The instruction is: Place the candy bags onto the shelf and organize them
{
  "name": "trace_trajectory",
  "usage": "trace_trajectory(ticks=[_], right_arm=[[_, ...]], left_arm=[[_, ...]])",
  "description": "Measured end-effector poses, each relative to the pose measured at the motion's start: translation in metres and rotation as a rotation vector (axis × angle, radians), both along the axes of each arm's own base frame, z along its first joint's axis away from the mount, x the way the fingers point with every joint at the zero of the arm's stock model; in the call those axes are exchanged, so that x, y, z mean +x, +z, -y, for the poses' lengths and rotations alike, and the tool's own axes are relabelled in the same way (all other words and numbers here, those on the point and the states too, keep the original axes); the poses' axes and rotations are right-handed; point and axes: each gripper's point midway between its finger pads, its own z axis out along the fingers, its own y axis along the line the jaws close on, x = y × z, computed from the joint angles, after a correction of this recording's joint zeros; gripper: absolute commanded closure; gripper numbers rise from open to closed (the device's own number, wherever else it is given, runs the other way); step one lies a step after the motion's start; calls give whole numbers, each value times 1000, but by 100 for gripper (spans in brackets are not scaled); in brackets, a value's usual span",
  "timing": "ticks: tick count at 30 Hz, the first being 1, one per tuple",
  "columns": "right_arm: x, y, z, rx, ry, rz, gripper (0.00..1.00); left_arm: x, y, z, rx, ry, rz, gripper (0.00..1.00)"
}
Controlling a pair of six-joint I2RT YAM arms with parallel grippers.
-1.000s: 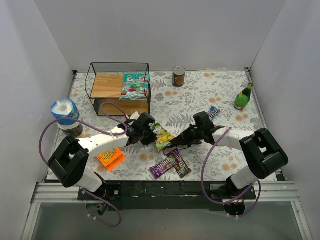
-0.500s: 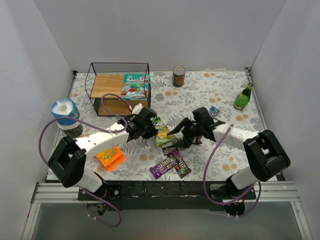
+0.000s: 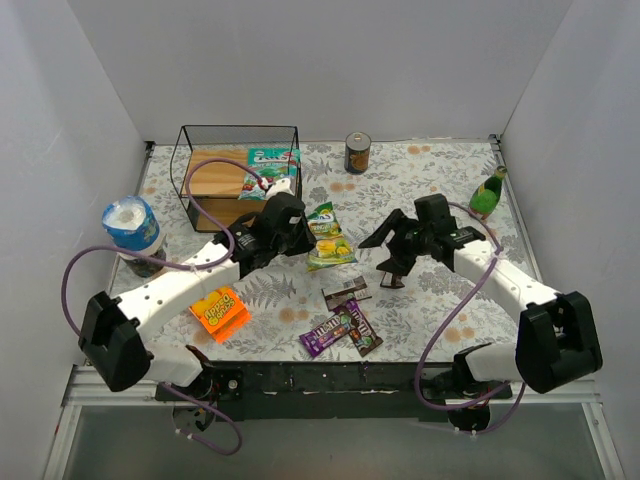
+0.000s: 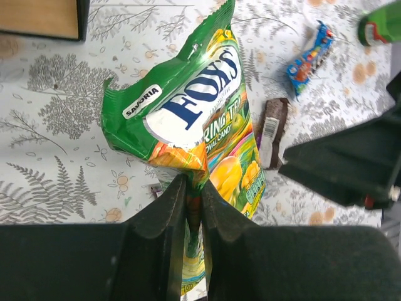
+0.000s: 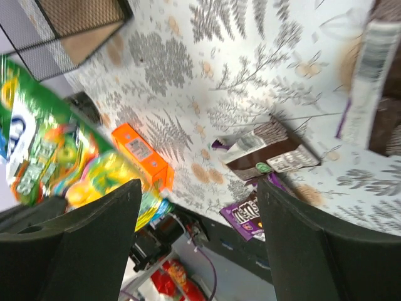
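Your yellow-green bag (image 4: 188, 106) (the glossy one with the big blue lettering) is pinched at one edge by the left gripper (image 4: 193, 188). Its jaws are nearly together, with only the film between them. From above, you see that bag just right of the shelf (image 3: 212, 172), near its front right corner and on neither board.

The teal bag (image 3: 268, 172) already lies on the right part of the top board. The small packets lie on the patterned table (image 3: 420, 180), nearer the arm bases. A brown packet (image 3: 346, 292) is in the middle, with a purple packet (image 3: 325, 333) and a dark packet (image 3: 362, 328) below it (those two touching, as far as you can tell). A blue packet (image 4: 310, 59) lies farther right, close to the right arm.

The right gripper (image 3: 385, 258) hovers over the table with its fingers spread wide and nothing between them. The orange package (image 3: 221, 313) lies near the left arm.
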Motion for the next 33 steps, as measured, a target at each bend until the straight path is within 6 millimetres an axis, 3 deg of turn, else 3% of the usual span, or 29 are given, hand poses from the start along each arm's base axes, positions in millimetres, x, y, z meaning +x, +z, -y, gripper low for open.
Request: trace_trajectory(ticks=[5,14,22,25,28,33], right_arm=[[13,19,34,-80,-47,92,16],[28,52,48,-165,-33,228,16],[27,49,54,-209,-18,240,16],[27,49,54,-211,-16,240,16],[28,47,55,-214,-14,239,16],[30,42,58,-219,-7,226,16]], left_arm=[[-14,39,-8,15,-123,103,100],[-28,98,-22,50,-240,251,100],[-18,195,-41,71,-200,477,100],[-8,219,-54,92,-143,543,100],[16,232,-69,129,-66,568,100],[76,218,-106,183,50,529,100]])
